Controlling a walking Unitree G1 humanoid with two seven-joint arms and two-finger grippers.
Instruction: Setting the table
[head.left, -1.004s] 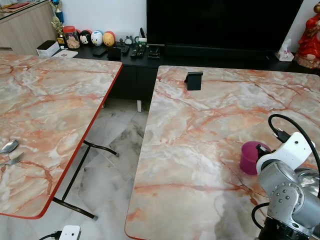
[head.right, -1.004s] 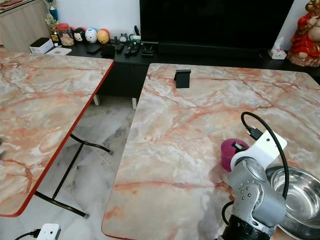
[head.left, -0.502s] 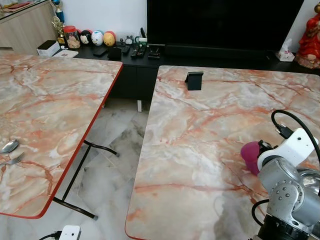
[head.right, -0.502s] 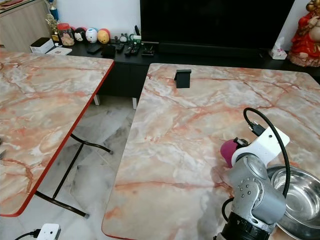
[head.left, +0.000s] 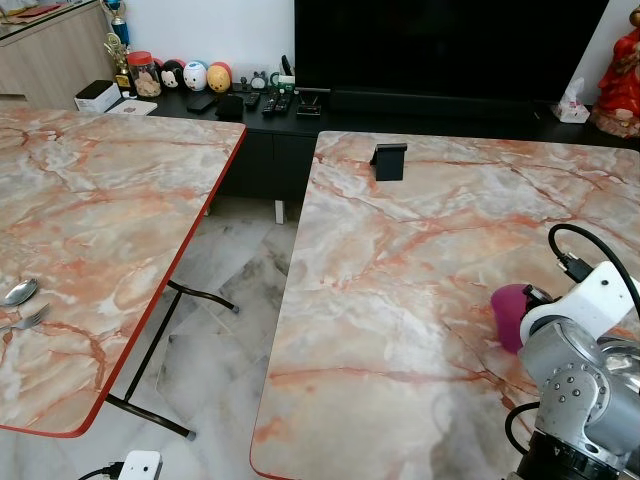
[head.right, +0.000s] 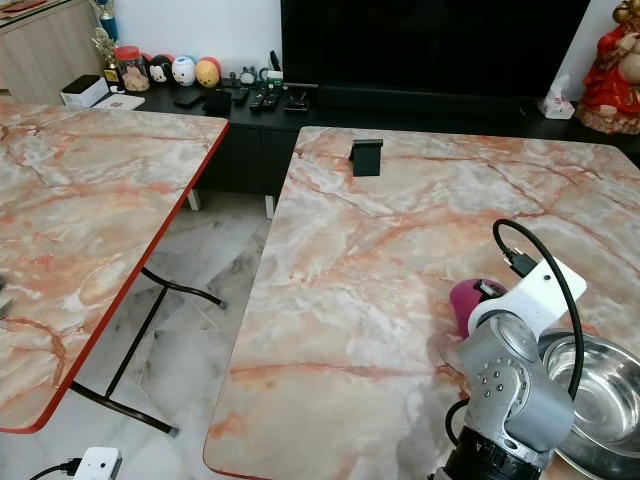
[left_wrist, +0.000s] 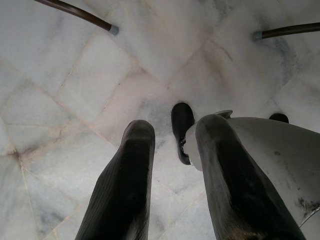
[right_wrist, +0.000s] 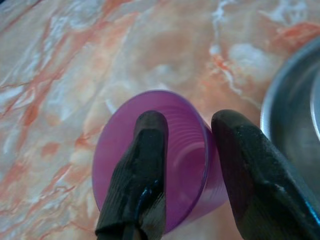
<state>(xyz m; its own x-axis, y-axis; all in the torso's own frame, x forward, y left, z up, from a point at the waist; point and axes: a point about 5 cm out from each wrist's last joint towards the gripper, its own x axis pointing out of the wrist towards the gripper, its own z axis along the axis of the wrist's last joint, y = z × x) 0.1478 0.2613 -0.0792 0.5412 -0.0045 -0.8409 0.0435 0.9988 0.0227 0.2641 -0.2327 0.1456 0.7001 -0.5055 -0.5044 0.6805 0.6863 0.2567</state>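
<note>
On the far left, a spoon (head.left: 17, 292) and a fork (head.left: 28, 318) lie side by side at the edge of the left table (head.left: 100, 230), a marble-patterned top with a red rim. Behind that table, a low black cabinet (head.left: 260, 110) carries a white box (head.left: 96, 96), a jar with a red lid (head.left: 143, 74), a row of small round figures (head.left: 195, 76) and some remote controls (head.left: 272, 100). My left gripper (left_wrist: 172, 175) hangs idle over the pale tiled floor (left_wrist: 75, 90) in the gap between the tables, its two fingers a narrow way apart with nothing between them.

The right table (head.left: 400, 300) has the same marble pattern, and a small black stand (head.left: 388, 161) sits upright near its far edge. Toward the near right side of that table, my right gripper (right_wrist: 187, 170) is open around the wall of the purple cup (right_wrist: 150, 150), one finger (right_wrist: 142, 170) inside the mouth and the other against the outside wall, so the rim is between them. The cup is tilted over on its side, its mouth facing my wrist, close above the tabletop; I cannot tell whether it touches. Just beside the cup, further right, stands a steel bowl (head.right: 600, 390). A red figurine (head.left: 620, 80) stands at the far right on the cabinet, with a tissue box (head.left: 570, 108) next to it.
</note>
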